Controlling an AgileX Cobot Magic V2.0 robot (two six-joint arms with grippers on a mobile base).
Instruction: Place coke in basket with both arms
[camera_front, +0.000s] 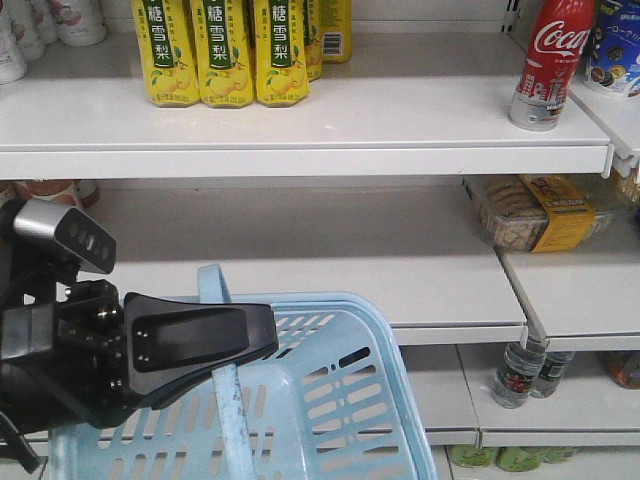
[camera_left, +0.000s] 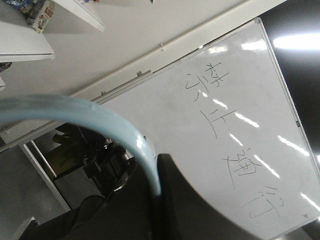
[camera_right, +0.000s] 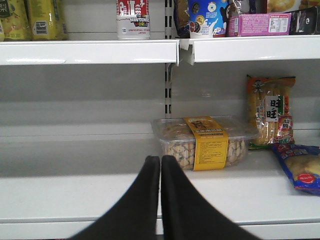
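Left gripper (camera_front: 262, 350) first: low on the left, its jaws were clamped across the flat handle (camera_front: 228, 410) of the basket (camera_front: 295, 370). In the left wrist view that pale blue arc ran straight down between the black jaws, so that arm was carrying.

Over to the right gripper (camera_right: 160, 159). Its two fingers were pressed together with nothing between them, and it was aimed level at the middle shelf (camera_right: 75, 185), with a clear biscuit box (camera_right: 205, 142) just ahead and slightly right.

Now the coke (camera_front: 550, 60). It stood upright on the upper shelf (camera_front: 300, 125), long axis vertical, at that board's right end. From the right wrist only its banded base showed, one level above the fingertips and a little to their left, just beside a blue cup (camera_right: 207, 17) across the upright divider. So the bottle lay up and ahead of the empty hand.

By my reading the right arm was the nearer and the only free one. It would need to rise a shelf, open up and take the slim body from the side. In the front view the basket sat lower left, well apart from the bottle, with its mouth open upward.

The count:
- One coke.
- One basket.
- Two grippers, one loaded and one empty.
- One biscuit box.
- Three yellow cartons (camera_front: 225, 50) in the front row, with more behind.
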